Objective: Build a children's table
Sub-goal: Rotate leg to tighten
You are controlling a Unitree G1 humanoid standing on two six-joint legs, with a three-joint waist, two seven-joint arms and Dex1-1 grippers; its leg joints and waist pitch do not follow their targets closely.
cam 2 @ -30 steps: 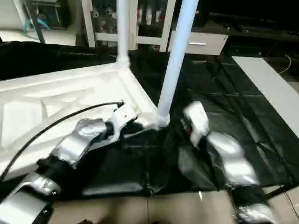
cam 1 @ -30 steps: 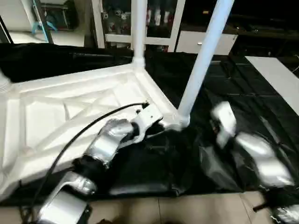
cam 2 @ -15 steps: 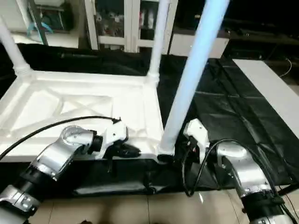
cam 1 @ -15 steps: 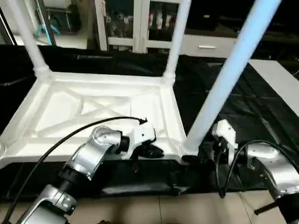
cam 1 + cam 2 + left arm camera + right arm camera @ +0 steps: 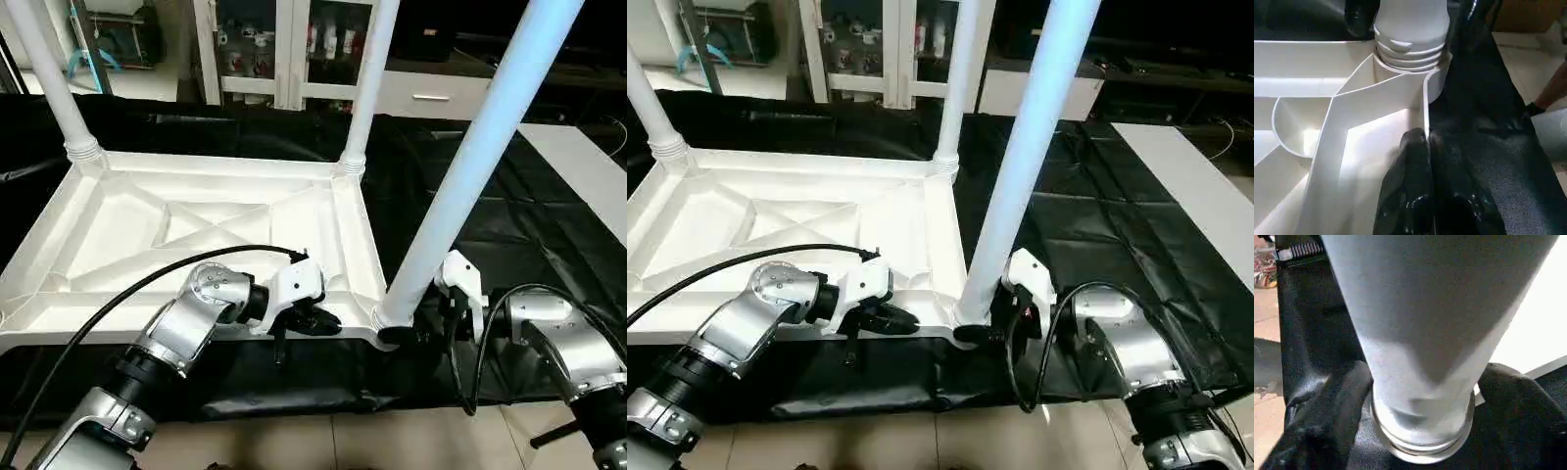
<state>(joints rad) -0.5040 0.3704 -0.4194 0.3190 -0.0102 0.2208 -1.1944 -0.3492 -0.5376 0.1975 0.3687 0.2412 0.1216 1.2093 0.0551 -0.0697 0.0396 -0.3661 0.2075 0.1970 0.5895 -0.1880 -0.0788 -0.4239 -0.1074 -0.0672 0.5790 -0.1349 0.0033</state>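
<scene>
The white tabletop (image 5: 225, 220) lies upside down on black cloth, its X ribs facing up. Three white legs stand in its corner sockets: far left (image 5: 49, 78), far right (image 5: 367, 88) and near right (image 5: 470, 166). My left gripper (image 5: 318, 321) is shut on the tabletop's near rim, close to the near right socket; the thin rim wall (image 5: 1425, 105) runs between its black fingertips (image 5: 1413, 142). My right gripper (image 5: 407, 328) is open around the base of the near right leg (image 5: 1425, 333), one black finger (image 5: 1327, 411) on each side, close against it.
Black cloth (image 5: 509, 245) covers the work surface and hangs over its front edge above the tiled floor (image 5: 392, 441). A white panel (image 5: 588, 166) lies at the right. Shelves and a white cabinet (image 5: 431, 98) stand behind. A black cable (image 5: 147, 284) loops over my left forearm.
My right gripper has moved left, up to the base of the near right leg, and now straddles it. The tabletop has turned, bringing more of it into view. The left gripper keeps its hold.
</scene>
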